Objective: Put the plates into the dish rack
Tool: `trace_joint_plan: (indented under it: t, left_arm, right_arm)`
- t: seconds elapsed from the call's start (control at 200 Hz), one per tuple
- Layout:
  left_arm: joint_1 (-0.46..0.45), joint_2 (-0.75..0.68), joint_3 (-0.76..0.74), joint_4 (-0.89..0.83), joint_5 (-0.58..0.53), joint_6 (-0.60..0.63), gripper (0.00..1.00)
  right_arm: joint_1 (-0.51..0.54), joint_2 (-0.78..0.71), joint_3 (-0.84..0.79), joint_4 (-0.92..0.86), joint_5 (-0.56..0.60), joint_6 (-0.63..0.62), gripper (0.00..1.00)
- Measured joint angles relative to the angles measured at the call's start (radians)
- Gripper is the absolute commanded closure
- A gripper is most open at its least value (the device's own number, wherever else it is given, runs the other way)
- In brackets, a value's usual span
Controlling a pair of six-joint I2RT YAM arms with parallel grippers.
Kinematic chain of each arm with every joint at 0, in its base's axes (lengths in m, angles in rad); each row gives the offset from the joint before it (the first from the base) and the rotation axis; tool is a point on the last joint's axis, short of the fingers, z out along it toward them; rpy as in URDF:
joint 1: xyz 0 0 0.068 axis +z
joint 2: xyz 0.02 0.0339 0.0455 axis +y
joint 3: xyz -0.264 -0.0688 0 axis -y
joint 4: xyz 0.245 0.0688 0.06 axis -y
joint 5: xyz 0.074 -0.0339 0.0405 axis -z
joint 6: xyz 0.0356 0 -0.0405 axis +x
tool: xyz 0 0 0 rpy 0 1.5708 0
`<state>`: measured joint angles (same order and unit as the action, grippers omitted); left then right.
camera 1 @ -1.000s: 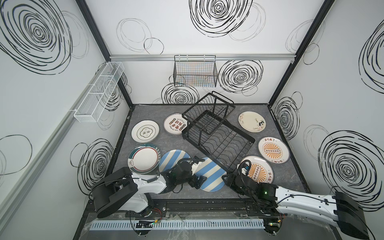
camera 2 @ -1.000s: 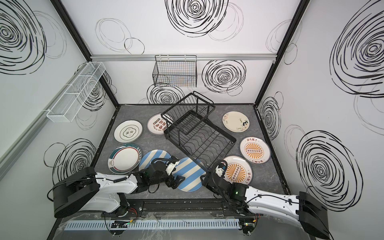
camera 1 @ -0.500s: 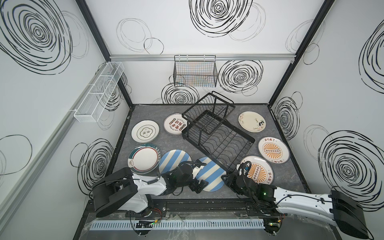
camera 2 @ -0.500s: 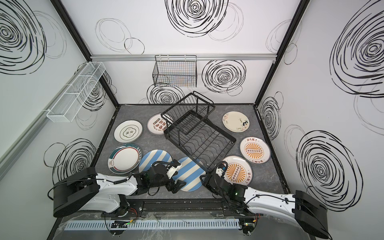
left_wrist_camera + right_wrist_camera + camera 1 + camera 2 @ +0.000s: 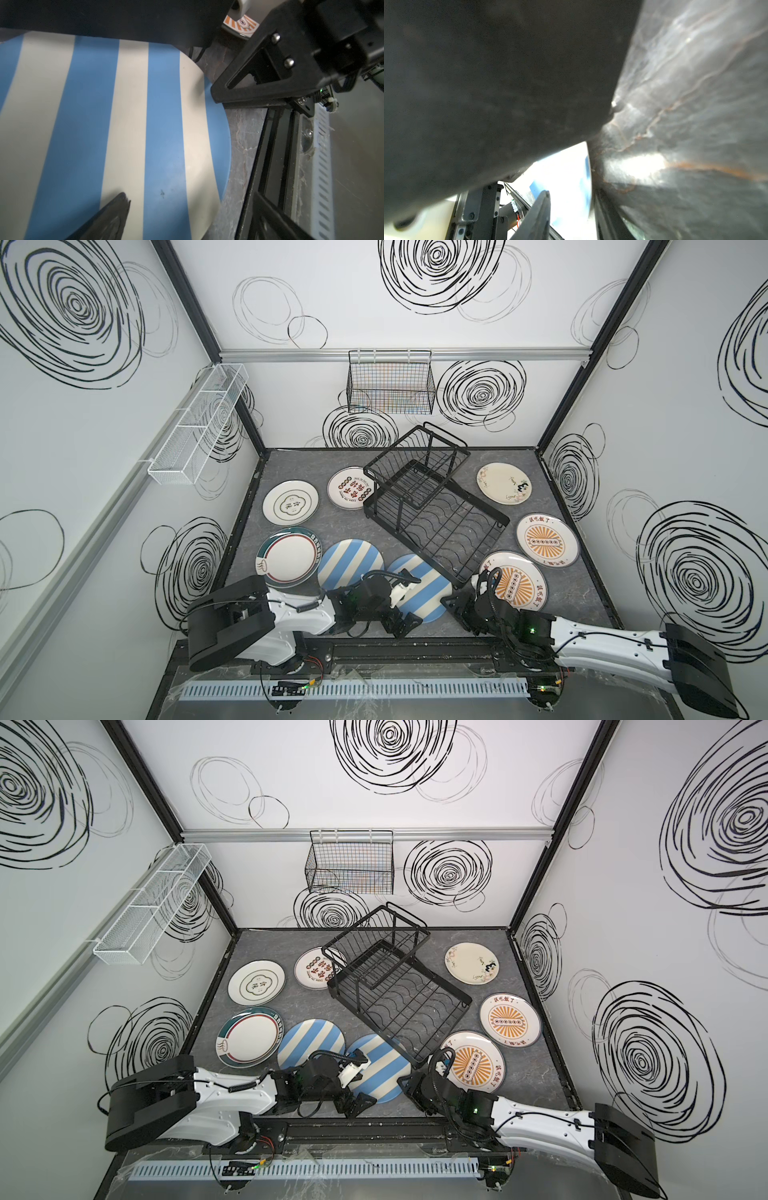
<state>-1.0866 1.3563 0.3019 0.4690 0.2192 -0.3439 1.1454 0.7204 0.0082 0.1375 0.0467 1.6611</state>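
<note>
In a top view, the black wire dish rack (image 5: 440,531) stood in the middle of the grey marbled desk (image 5: 299,466). The left hand (image 5: 401,624) and right hand (image 5: 451,605) flanked a blue-and-cream striped round plate (image 5: 428,593) lying at the near edge. In the left wrist view, the left hand was spread wide over it. The right wrist view was too blurred to tell the right hand's grip.

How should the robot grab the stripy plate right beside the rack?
Probably by its thin rim, at the near edge. The plate lies flat on the table, so only the rim fits between the jaws. The rack crowds its far side, so come in low from the front, one jaw over the rim and one under.
</note>
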Motion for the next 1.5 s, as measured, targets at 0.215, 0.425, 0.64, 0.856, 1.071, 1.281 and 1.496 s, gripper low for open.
trace_joint_plan:
  t: [0.215,0.425,0.64,0.856,1.071,1.281,1.496]
  left_arm:
    - [-0.032,0.0,0.0,0.003,0.051,-0.016,0.04]
    - [-0.092,0.0,-0.001,0.014,0.096,-0.046,0.04]
    - [-0.131,-0.005,-0.001,0.016,0.106,-0.056,0.04]
    - [-0.132,-0.047,0.015,-0.03,0.105,-0.057,0.04]
    - [-0.085,-0.126,0.094,-0.191,0.085,-0.057,0.04]
    - [0.076,-0.283,0.136,-0.367,0.065,-0.061,0.04]
    - [0.27,-0.375,0.129,-0.439,0.04,-0.118,0.04]
  right_arm:
    - [0.0,0.053,0.001,0.055,0.009,0.004,0.58]
    - [0.01,0.085,0.001,0.079,0.027,0.008,0.7]
    - [0.032,0.082,-0.001,0.066,0.043,0.033,0.9]
    - [0.049,-0.022,-0.004,0.01,0.065,0.053,1.0]
    - [0.053,-0.107,-0.004,-0.074,0.065,0.072,1.0]
    - [0.06,-0.085,-0.004,-0.083,0.049,0.067,1.0]
    - [0.06,-0.084,0.007,-0.091,0.047,0.05,1.0]
